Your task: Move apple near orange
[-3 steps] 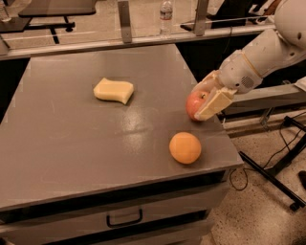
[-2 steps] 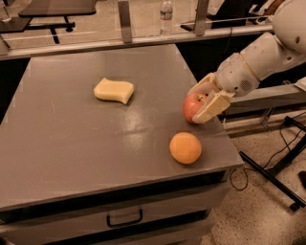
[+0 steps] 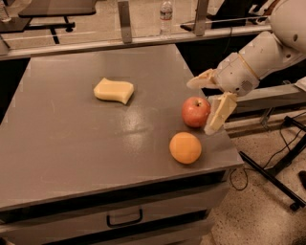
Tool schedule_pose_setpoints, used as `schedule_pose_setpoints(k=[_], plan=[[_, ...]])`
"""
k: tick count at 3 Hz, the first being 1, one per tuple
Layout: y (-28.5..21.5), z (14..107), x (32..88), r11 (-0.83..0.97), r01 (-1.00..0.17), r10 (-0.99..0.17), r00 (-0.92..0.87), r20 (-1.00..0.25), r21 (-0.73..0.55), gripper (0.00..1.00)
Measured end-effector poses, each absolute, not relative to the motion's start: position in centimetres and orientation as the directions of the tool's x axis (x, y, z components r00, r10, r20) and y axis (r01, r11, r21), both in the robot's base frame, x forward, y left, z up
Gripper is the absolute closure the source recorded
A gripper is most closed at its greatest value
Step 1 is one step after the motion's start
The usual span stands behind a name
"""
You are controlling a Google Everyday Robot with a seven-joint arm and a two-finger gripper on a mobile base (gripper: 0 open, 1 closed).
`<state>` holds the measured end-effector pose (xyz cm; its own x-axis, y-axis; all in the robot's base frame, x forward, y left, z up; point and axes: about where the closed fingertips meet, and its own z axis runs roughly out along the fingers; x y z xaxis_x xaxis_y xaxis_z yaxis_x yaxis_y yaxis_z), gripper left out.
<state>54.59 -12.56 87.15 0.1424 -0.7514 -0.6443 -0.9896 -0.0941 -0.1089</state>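
The red apple (image 3: pixel 195 111) rests upright on the grey table (image 3: pixel 71 143) near its right edge, stem up. The orange (image 3: pixel 185 147) sits just in front of it, a small gap apart, close to the table's front right corner. My gripper (image 3: pixel 204 105) reaches in from the right and is open. One pale finger (image 3: pixel 200 79) is behind and above the apple, and the other finger (image 3: pixel 219 113) hangs right beside the apple's right side. The gripper holds nothing.
A pale yellow wavy sponge (image 3: pixel 114 90) lies at the table's middle back. A water bottle (image 3: pixel 165 14) stands behind a rail beyond the table. A drawer with a handle (image 3: pixel 124 219) is under the tabletop. Cables and a black stand foot (image 3: pixel 277 177) lie on the floor at right.
The gripper was shut on the apple and held it near the right edge. Now its fingers have spread and the apple rests on the table just behind the orange.
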Motion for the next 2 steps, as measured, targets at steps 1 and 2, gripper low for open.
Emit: schedule_pose_setpoints(k=[1, 2], plan=[[-14.73, 87.31, 53.75, -0.135, -0.982, -0.778, 0.187, -0.6, -0.13, 0.0], [-14.84, 87.3, 53.72, -0.136, -0.982, -0.778, 0.188, -0.599, -0.132, 0.0]])
